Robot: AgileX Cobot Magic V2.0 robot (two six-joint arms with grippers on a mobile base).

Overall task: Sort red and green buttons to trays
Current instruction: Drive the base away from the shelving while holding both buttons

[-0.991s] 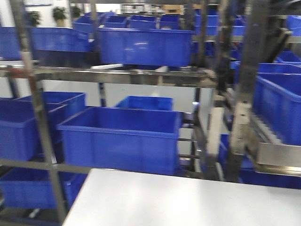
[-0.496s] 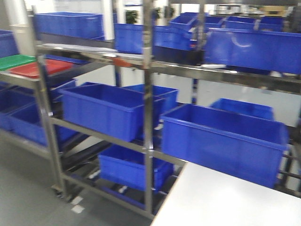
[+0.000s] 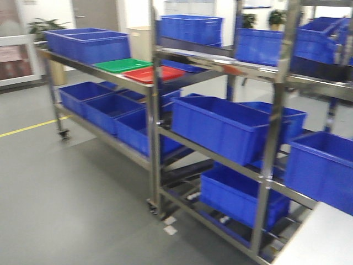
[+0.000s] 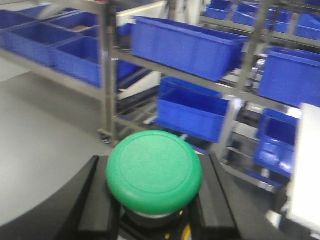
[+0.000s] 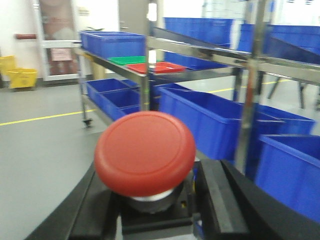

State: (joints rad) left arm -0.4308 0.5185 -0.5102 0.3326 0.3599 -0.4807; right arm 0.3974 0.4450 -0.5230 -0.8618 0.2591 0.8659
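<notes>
The front view has swung left: the green tray [image 3: 122, 65] and red tray [image 3: 151, 74], at the far left earlier, now sit by the rack post [image 3: 155, 138]; the white table [image 3: 322, 240] has slid far right of it.

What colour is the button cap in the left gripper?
Green; the button cap shows best in the left wrist view.
</notes>
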